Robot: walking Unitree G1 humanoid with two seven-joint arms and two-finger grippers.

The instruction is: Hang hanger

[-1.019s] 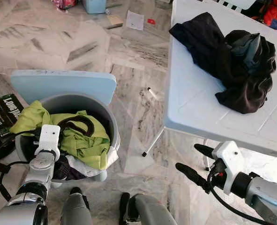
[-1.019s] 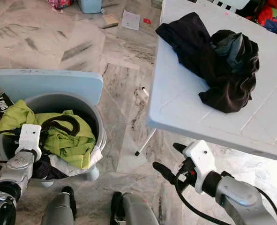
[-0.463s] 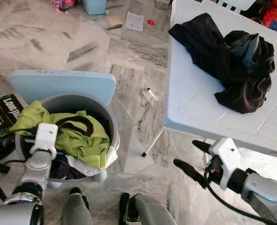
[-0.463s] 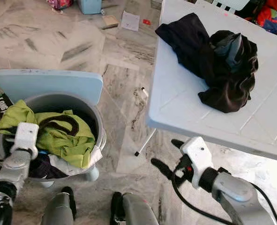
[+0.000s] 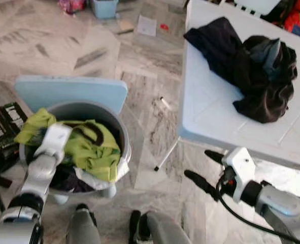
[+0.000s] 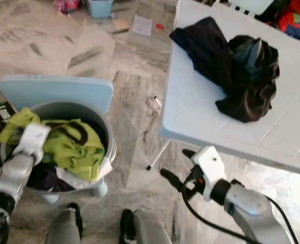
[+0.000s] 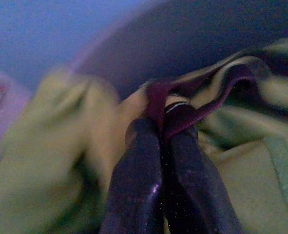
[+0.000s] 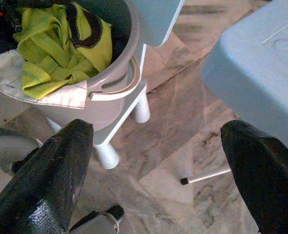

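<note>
Left eye view: a grey bucket point(image 5: 120, 147) on a small light-blue chair, packed with a green shirt point(image 5: 91, 150); the left end effector point(image 5: 52, 138) reaches down into the cloth. A dark garment point(image 5: 251, 71) lies heaped on the white surface point(image 5: 210, 112) to the right. The right end effector point(image 5: 206, 170) hangs below the surface's edge, fingers spread.

Left wrist view: blurred; the left end effector point(image 7: 162, 127), fingers point(image 7: 136, 165) pressed together, pinching the shirt's point(image 7: 231, 175) maroon collar point(image 7: 217, 95).

Right wrist view: two spread fingers point(image 8: 51, 170) frame the bucket point(image 8: 107, 97), its shirt point(image 8: 61, 44) and the surface's corner point(image 8: 260, 73).

No view lets a hanger be made out.
</note>
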